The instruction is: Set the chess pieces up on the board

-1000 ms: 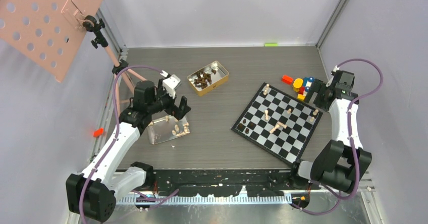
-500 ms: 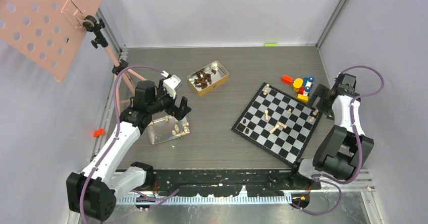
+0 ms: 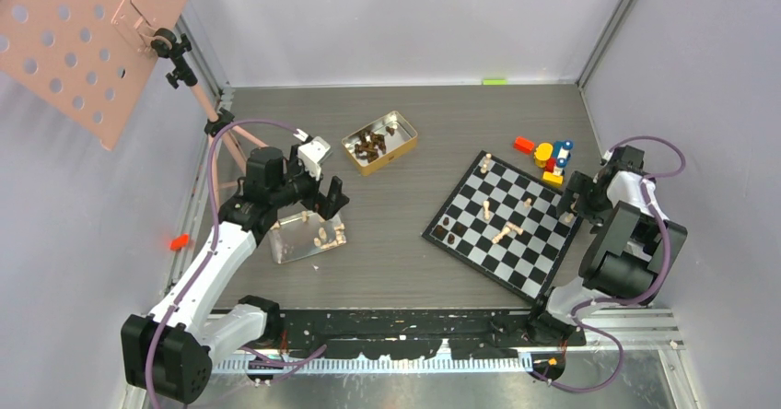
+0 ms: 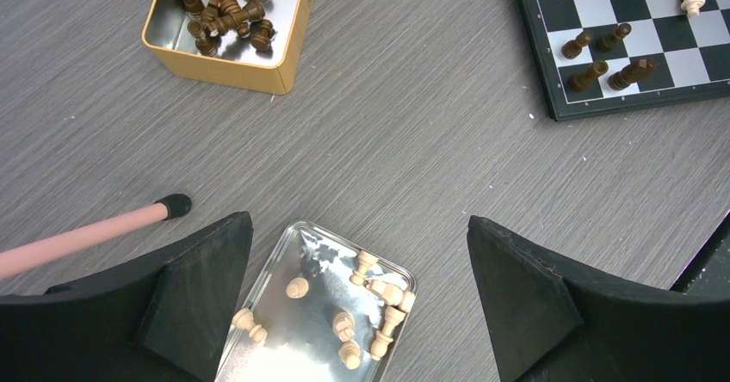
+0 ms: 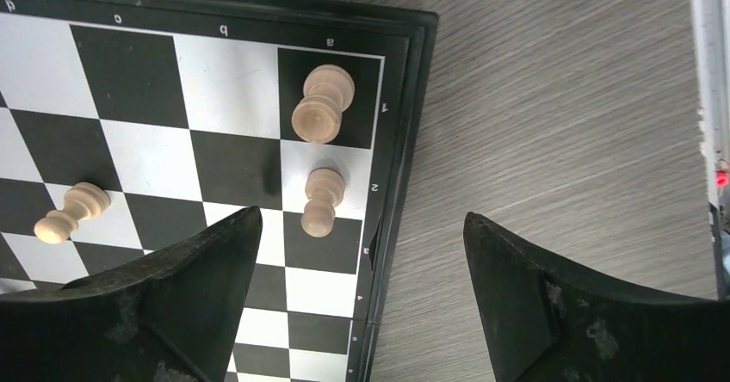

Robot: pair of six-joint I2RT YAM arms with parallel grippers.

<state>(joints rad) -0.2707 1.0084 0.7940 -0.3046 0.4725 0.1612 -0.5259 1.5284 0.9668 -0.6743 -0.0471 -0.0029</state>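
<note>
The board [image 3: 530,260] lies right of centre, turned at an angle. On it are a few pale chess pieces [image 3: 503,234], some lying down, and several dark ones [image 3: 448,230] at its near-left edge. My right gripper [image 3: 573,203] is open and empty over the board's right corner; in the right wrist view [image 5: 361,218] two pale pieces [image 5: 320,105] stand just ahead of the fingers. My left gripper [image 3: 326,203] is open and empty above a silver metal tray [image 3: 287,248] that holds several pale pieces [image 4: 379,292]. A gold tin [image 3: 405,138] holds dark pieces [image 4: 222,10].
Colourful toy blocks [image 3: 550,156] sit behind the board's right corner. A pink perforated stand [image 3: 92,40] on a tripod is at the back left; one leg [image 4: 77,237] reaches beside the tray. A small red object [image 3: 179,240] lies at the left wall.
My right gripper has moved from beside the toy blocks toward me, over the board's right corner. The left arm has not moved.
</note>
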